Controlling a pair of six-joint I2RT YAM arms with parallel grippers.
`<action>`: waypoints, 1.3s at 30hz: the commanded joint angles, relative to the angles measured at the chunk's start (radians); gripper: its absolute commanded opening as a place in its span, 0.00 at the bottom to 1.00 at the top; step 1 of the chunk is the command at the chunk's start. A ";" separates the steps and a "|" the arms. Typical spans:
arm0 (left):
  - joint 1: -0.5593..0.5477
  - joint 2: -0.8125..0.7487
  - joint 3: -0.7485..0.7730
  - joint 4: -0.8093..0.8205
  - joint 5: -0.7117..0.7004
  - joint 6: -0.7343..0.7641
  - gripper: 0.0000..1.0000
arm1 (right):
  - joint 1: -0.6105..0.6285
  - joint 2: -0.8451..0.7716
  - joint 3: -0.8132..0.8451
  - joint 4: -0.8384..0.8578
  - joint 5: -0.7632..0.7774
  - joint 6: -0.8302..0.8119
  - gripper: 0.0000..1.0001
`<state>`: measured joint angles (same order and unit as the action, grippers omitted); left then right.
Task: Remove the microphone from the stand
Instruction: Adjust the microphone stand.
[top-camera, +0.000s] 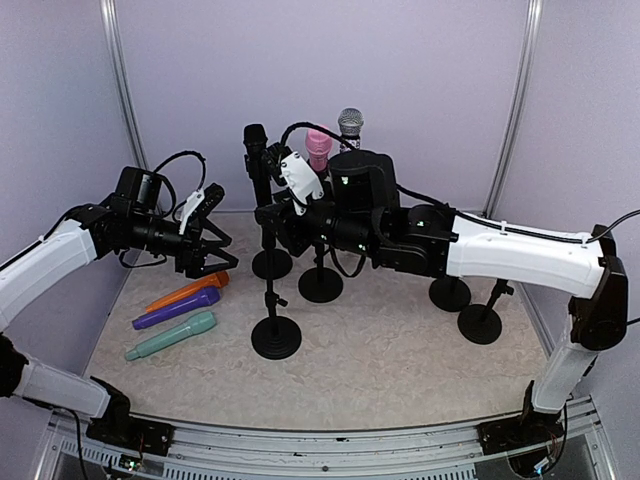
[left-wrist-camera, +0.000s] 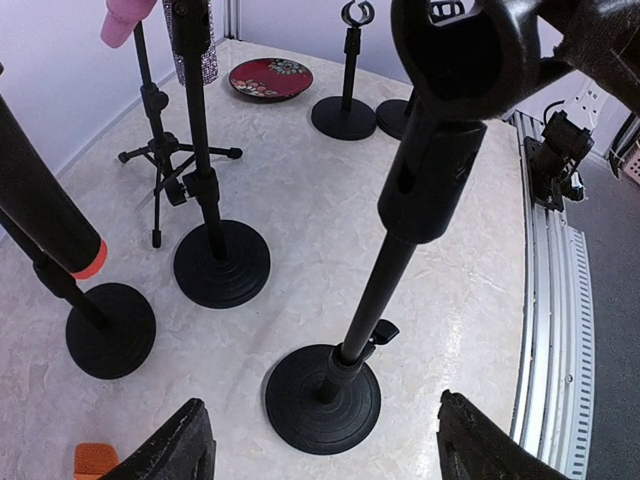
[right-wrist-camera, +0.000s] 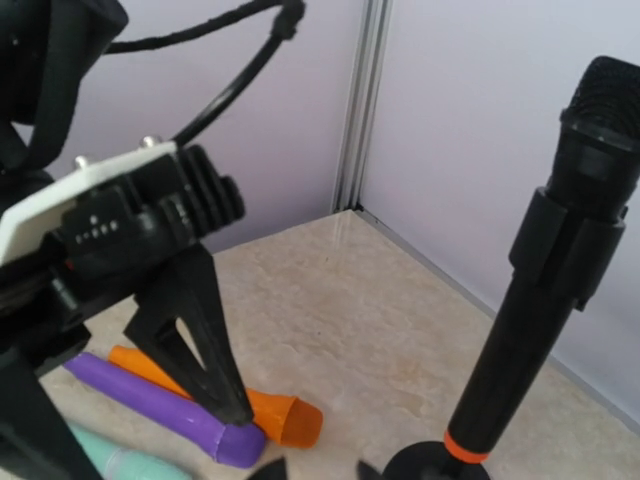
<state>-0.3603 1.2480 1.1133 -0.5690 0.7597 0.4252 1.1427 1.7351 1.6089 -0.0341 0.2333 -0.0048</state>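
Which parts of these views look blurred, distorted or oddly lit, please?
Top external: even, diffuse light, everything sharp, only faint shadows under the stand bases. Left wrist: the near clip looms soft and the rail bows. Right wrist: slightly soft overall, black microphone included.

left arm (top-camera: 45, 262): white shells are alternating with black joints.
right arm (top-camera: 520, 250): a long white shell is meeting bulky black motor housings, and small green lights (top-camera: 343, 183) are glowing on them.
left gripper (top-camera: 233, 253): two black fingers are tapering to points from a white-plated body.
plate screws (right-wrist-camera: 150, 142): two silver heads are showing on the white plate, beside a ribbed black cylinder (right-wrist-camera: 205, 195) (tiny white lettering below it, unreadable).
left cable (top-camera: 180, 154): a thin black lead is looping over the wrist.
right cable (top-camera: 300, 124): a black lead is arching likewise.
bases (top-camera: 510, 435): black blocks are carrying loose wiring.
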 joint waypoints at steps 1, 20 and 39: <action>0.001 0.001 -0.007 -0.001 0.012 0.015 0.74 | -0.005 0.014 -0.085 -0.127 -0.019 0.010 0.22; -0.013 0.033 -0.060 0.039 0.006 0.031 0.68 | 0.055 0.168 -0.031 -0.390 0.082 -0.100 0.01; 0.017 0.022 -0.140 0.078 0.000 0.063 0.72 | 0.055 0.183 0.036 -0.397 0.057 -0.052 0.61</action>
<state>-0.3603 1.2762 0.9745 -0.5114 0.7513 0.4767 1.1912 1.8889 1.6432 -0.3130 0.2707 -0.0715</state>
